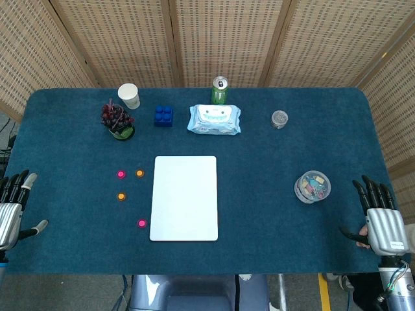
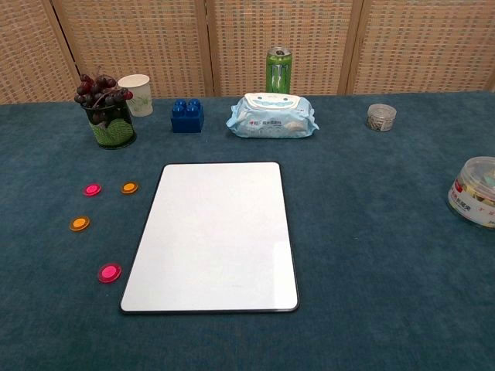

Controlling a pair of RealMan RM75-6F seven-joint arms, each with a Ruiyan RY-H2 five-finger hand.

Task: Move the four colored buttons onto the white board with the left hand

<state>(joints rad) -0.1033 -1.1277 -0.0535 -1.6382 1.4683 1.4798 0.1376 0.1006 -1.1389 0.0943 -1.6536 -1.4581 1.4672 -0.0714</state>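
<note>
A white board (image 1: 185, 197) (image 2: 216, 236) lies flat in the middle of the blue table. To its left sit the buttons: a pink one (image 1: 120, 173) (image 2: 92, 189) and an orange one (image 1: 139, 173) (image 2: 129, 187) side by side, another orange one (image 1: 121, 196) (image 2: 80, 223) below them, and a second pink one (image 1: 141, 223) (image 2: 109, 272) nearest the front edge. My left hand (image 1: 13, 207) hovers at the table's left edge, fingers apart, holding nothing. My right hand (image 1: 379, 217) hovers at the right edge, also empty. Neither hand shows in the chest view.
Along the back stand a paper cup (image 1: 129, 95), a pot of grapes (image 1: 117, 121), a blue brick (image 1: 163, 115), a wipes pack (image 1: 214, 120), a green can (image 1: 220, 90) and a small jar (image 1: 279, 118). A clear tub (image 1: 312, 186) sits at the right.
</note>
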